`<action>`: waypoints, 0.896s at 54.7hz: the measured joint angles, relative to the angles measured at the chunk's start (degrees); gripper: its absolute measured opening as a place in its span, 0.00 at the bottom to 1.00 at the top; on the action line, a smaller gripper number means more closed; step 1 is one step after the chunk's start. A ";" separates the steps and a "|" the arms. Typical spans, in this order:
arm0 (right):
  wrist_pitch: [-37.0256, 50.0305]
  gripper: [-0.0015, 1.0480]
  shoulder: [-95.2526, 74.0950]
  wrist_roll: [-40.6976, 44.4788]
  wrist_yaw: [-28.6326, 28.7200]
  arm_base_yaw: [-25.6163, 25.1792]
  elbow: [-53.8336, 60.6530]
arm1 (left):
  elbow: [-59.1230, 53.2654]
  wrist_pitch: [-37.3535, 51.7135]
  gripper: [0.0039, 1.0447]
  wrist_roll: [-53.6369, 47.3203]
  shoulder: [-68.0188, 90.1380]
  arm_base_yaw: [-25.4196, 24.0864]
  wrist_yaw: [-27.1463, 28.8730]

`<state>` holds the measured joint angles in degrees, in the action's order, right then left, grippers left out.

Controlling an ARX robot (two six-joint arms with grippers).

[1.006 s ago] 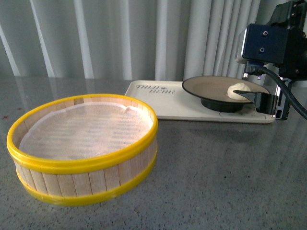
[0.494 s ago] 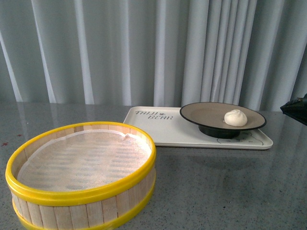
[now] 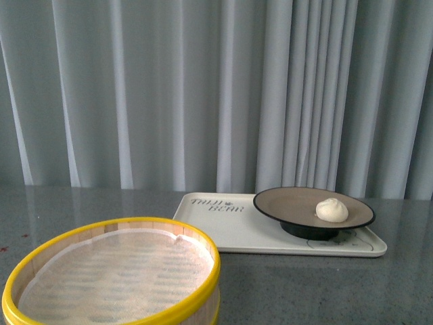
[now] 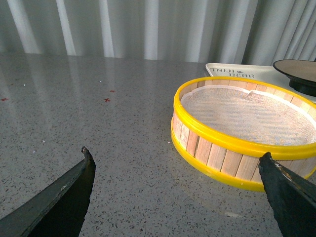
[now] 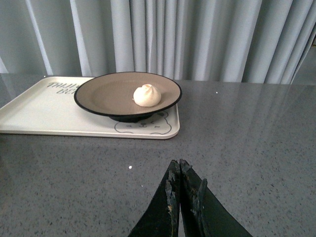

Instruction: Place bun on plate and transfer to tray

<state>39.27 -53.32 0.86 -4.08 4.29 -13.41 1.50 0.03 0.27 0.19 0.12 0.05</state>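
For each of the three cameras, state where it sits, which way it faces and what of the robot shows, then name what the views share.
Front view: on the body, facing the curtain across the steamer basket; bun on plate on tray; no arm shows.
Left wrist view: behind the open left gripper, facing the basket.
Right wrist view: behind the shut right gripper, facing the bun.
Shared: plate and tray in all three.

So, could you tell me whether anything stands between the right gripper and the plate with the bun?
Nothing visible does. In the right wrist view only bare tabletop lies between the right gripper, its fingers closed together, and the tray, where the plate already sits with the bun on it.
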 joint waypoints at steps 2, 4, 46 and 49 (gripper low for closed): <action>-0.07 0.02 1.60 -0.04 3.10 -2.03 1.38 | 0.00 0.00 0.94 0.00 0.00 0.00 0.00; -0.37 0.02 3.15 -0.07 3.76 -3.30 2.56 | 0.00 0.00 0.94 0.00 0.00 -0.02 0.00; -10.32 0.02 24.02 -0.22 3.98 -4.15 13.14 | 0.00 0.00 0.94 0.00 0.00 -0.02 0.00; -11.58 0.02 25.18 -0.22 3.98 -4.15 13.14 | 0.00 0.00 0.94 0.00 0.00 -0.02 0.00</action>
<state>27.68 -28.14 0.64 -0.10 0.14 -0.27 1.50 0.03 0.27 0.19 0.10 0.05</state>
